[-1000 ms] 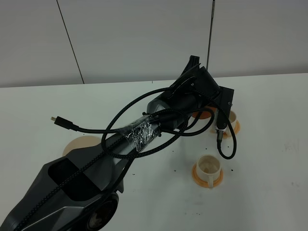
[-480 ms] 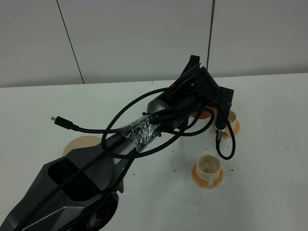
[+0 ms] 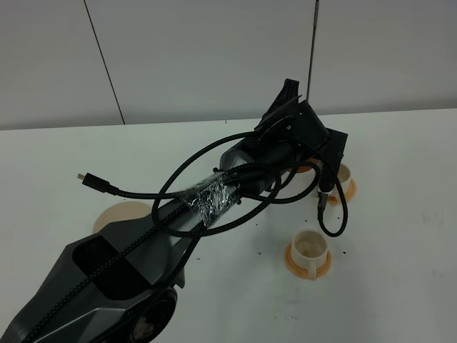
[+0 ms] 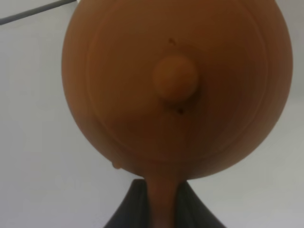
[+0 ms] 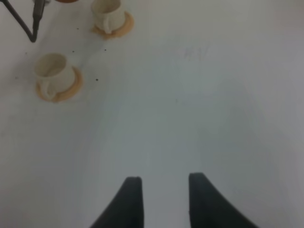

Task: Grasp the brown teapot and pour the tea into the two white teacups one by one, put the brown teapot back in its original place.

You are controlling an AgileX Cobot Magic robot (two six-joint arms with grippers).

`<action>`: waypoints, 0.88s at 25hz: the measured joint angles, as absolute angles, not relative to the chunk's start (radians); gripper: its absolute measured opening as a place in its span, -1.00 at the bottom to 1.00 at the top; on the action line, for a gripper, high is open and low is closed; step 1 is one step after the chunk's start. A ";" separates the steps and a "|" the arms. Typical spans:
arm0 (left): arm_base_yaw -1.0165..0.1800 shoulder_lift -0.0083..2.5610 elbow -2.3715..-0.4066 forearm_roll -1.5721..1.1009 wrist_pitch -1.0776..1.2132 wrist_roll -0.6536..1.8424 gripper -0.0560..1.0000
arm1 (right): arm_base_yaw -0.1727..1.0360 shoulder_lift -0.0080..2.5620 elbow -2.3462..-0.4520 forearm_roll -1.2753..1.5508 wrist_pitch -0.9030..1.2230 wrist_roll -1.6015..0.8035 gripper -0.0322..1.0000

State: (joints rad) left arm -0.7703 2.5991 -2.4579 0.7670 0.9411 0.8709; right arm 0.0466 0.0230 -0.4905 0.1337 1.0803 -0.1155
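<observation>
The brown teapot (image 4: pixel 175 90) fills the left wrist view, seen from above its knobbed lid. My left gripper (image 4: pixel 161 192) is shut on its loop handle. In the exterior high view the left arm (image 3: pixel 214 196) reaches across to the right and its wrist hides nearly all of the teapot (image 3: pixel 308 169), which hangs beside the far white teacup (image 3: pixel 343 178). The near white teacup (image 3: pixel 308 248) stands on its orange saucer, closer to the front. The beige coaster (image 3: pixel 120 213) lies bare at the left. My right gripper (image 5: pixel 161 199) is open over bare table, well away from both teacups (image 5: pixel 107 13) (image 5: pixel 51 71).
Loose black cables (image 3: pixel 332 214) loop from the left wrist and hang down between the two cups. A cable plug (image 3: pixel 82 178) sticks out on the left. Small dark specks dot the white table (image 3: pixel 400 236) around the near cup.
The left wrist has turned slightly and edged toward the far cup, with the hanging cables shifting along. Both cups and the right gripper are where they were.
</observation>
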 joint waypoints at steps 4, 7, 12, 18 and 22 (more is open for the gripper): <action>-0.770 2.599 -2.458 0.783 0.940 0.874 -0.58 | 0.047 0.023 -0.491 0.134 1.080 -0.115 -0.48; -0.773 2.599 -2.458 0.787 0.939 0.875 -0.58 | 0.047 0.023 -0.491 0.134 1.080 -0.115 -0.48; -0.783 2.599 -2.458 0.794 0.920 0.876 -0.58 | 0.047 0.023 -0.491 0.134 1.080 -0.115 -0.48; -0.783 2.599 -2.458 0.806 0.920 0.876 -0.58 | 0.047 0.023 -0.491 0.134 1.080 -0.115 -0.48; -0.783 2.599 -2.458 0.806 0.920 0.876 -0.58 | 0.047 0.023 -0.491 0.134 1.080 -0.115 -0.48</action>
